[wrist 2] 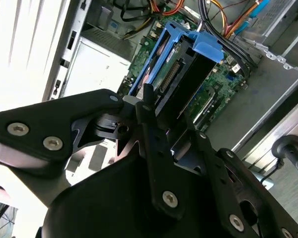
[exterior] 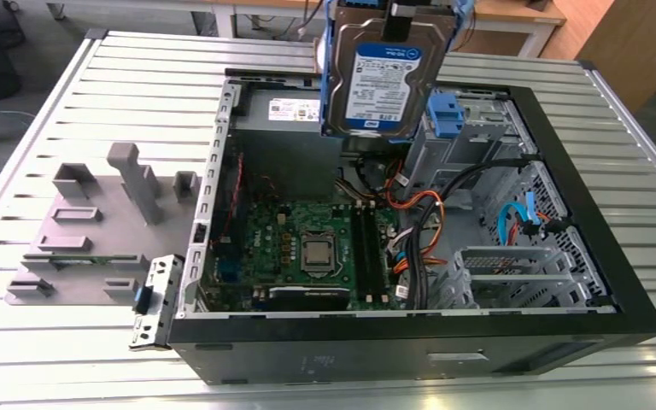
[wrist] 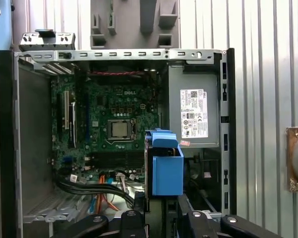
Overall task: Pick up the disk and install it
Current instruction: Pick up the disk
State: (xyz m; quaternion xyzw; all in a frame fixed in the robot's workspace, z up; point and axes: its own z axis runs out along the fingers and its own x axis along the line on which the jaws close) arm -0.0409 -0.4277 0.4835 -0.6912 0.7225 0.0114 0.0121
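1. Gripper (wrist 2: 173, 116): black, two-fingered, closed on the disk (wrist 2: 181, 74). The drive sits directly between the fingers, gripped at one end, and extends away from them.
2. Location of the disk (exterior: 379, 77): upper centre of the exterior view. It hangs upright above the open computer case (exterior: 601, 282), just beside the grey power-supply box (exterior: 294, 109).
3. Appearance: the flat silver-metal face carries a blue-and-white label that faces the exterior camera. Blue plastic carrier rails run along both long edges. In the first wrist view the disk (wrist: 166, 171) is seen end-on, capped by its blue carrier.
4. Arm pose: the wrist enters from the top edge of the exterior view and points downward. Both wrist views look past the fingers onto the green motherboard (wrist: 114, 124).
5. Surroundings: the case lies open on a slatted metal table (exterior: 66, 359). A grey fixture (exterior: 89, 231) stands at the exterior view's left.
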